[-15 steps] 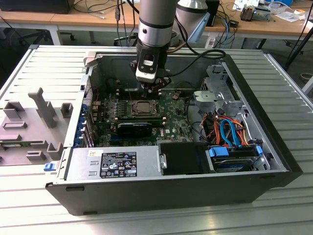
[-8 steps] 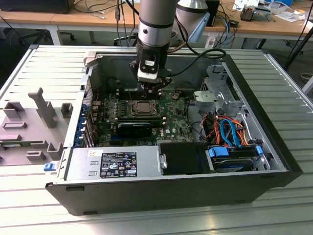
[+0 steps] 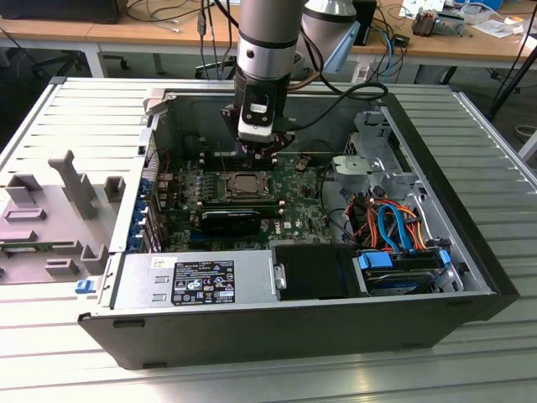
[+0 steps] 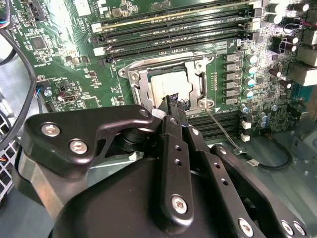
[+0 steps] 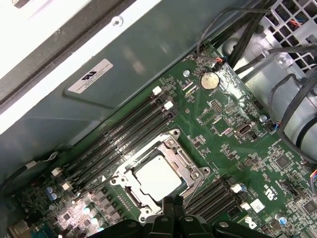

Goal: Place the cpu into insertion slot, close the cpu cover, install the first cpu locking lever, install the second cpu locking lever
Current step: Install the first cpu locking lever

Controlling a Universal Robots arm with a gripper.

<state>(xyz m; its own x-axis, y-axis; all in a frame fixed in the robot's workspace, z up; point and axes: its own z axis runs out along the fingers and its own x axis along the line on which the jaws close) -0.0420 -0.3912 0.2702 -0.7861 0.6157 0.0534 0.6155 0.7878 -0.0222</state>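
Jaws pinched shut w/ nothing held, tips just over cpu (image 5: 157, 178) edge, cpu cover (image 5: 184, 159) down.

Arm (image 3: 267, 42) hangs near vertical, silver wrist section straight down; black gripper (image 3: 267, 154) points downward; in the second wrist view its fingers (image 4: 173, 144) meet tip to tip, no gap.

The cpu (image 5: 158, 178) is pale silver-grey, the cpu cover (image 5: 184, 161) silvery, the motherboard (image 5: 233, 144) green, the end effector (image 4: 174, 103) black
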